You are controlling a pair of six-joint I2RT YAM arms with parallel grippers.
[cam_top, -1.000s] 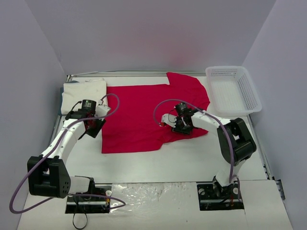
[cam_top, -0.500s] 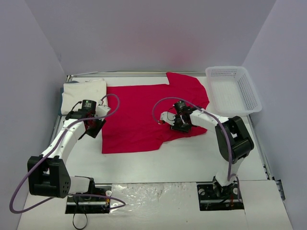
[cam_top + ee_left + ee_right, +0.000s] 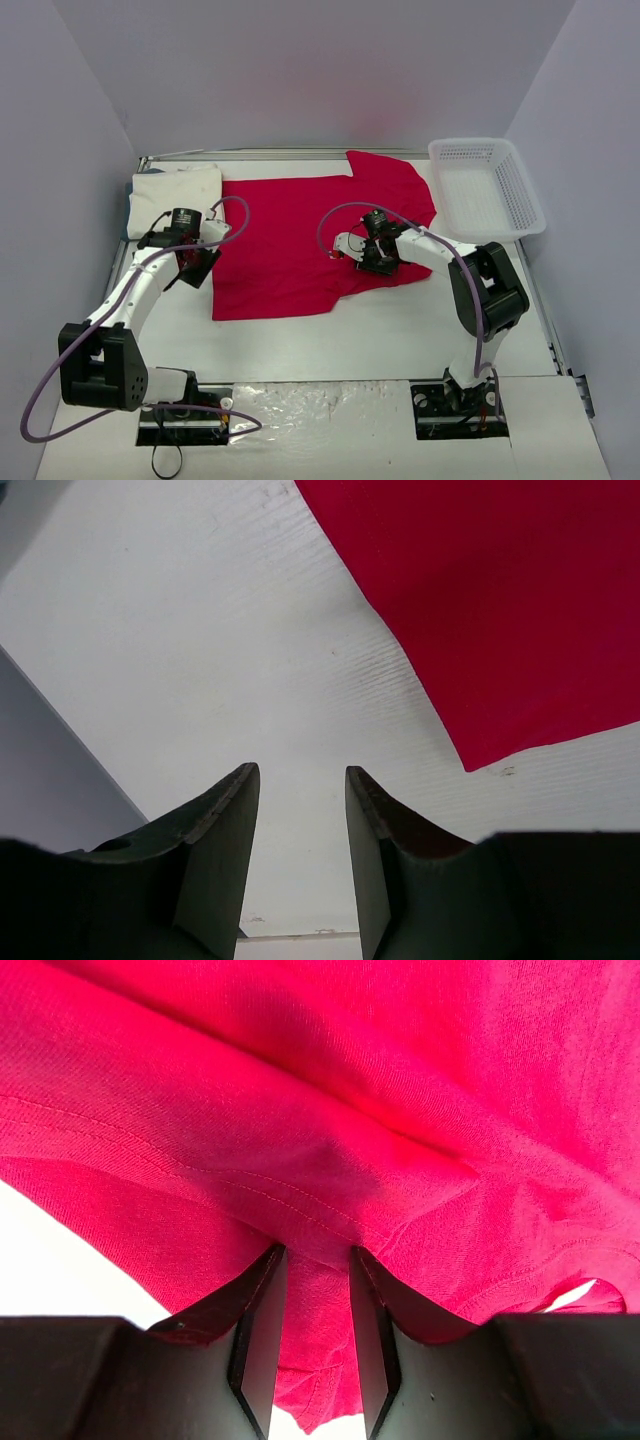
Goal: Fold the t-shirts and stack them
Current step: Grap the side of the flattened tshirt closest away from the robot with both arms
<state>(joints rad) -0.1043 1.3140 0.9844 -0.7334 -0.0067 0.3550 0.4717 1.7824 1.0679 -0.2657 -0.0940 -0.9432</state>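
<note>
Currently on my bench (image 3: 380, 330): red shirt (image 3: 290, 240) spread flat at centre; white shirt (image 3: 177, 195) folded at the far left, likely the stack's base. Right gripper (image 3: 317, 1260) open at the red shirt's near right hem, I judge for folding; left gripper (image 3: 302, 780) apart, empty, beside its left corner. Basket (image 3: 487, 190) far right; plain grey walls.

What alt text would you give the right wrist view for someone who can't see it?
The right end effector holds its two dark fingers apart over a raised fold of the red t-shirt, beside a stitched hem line. Red cloth fills nearly the whole view, with bare white table at the lower left.
</note>
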